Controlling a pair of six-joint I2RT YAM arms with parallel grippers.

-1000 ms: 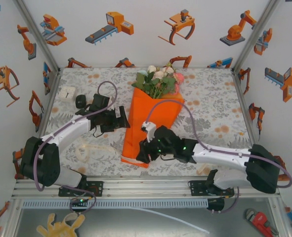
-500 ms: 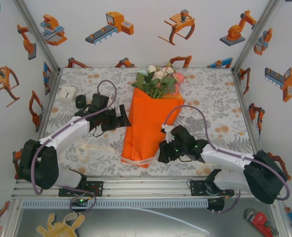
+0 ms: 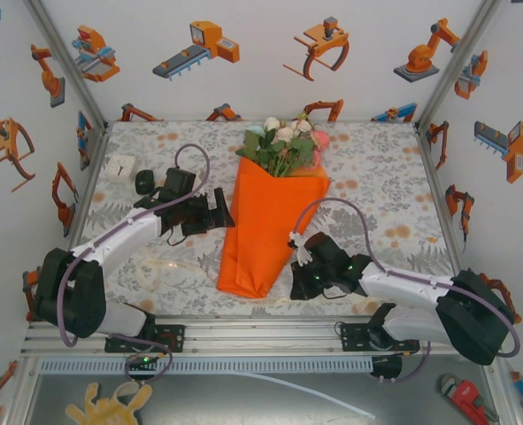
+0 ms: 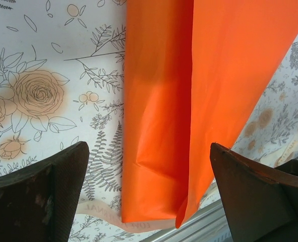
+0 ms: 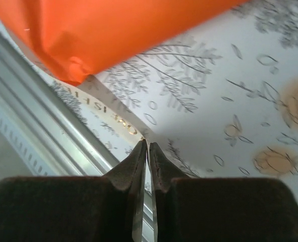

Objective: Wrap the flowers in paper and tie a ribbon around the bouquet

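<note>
The bouquet (image 3: 265, 221) lies on the table (image 3: 385, 177), flowers (image 3: 283, 142) far, tip near; the right gripper (image 5: 146, 143), just right of that tip, pinches the ribbon (image 5: 113, 113) running under it; the left gripper (image 3: 220, 211) gapes wide at its left flank.

From my remote seat both arms read as one build: the left arm (image 3: 124, 232) and the right arm (image 3: 411, 285) have white tubular links between bulky black joint housings. A purple-grey left cable (image 3: 195, 155) and a matching right cable (image 3: 332, 202) loop along them. Small green lights (image 3: 353, 260) glow on the right arm's black wrist block. On the wrist cameras, the left gripper (image 4: 149, 151) has broad, dark brown jaws with scuffed, pale-flecked faces. The right gripper (image 5: 147, 143) has equally dark jaws tapering to thin edges.
</note>
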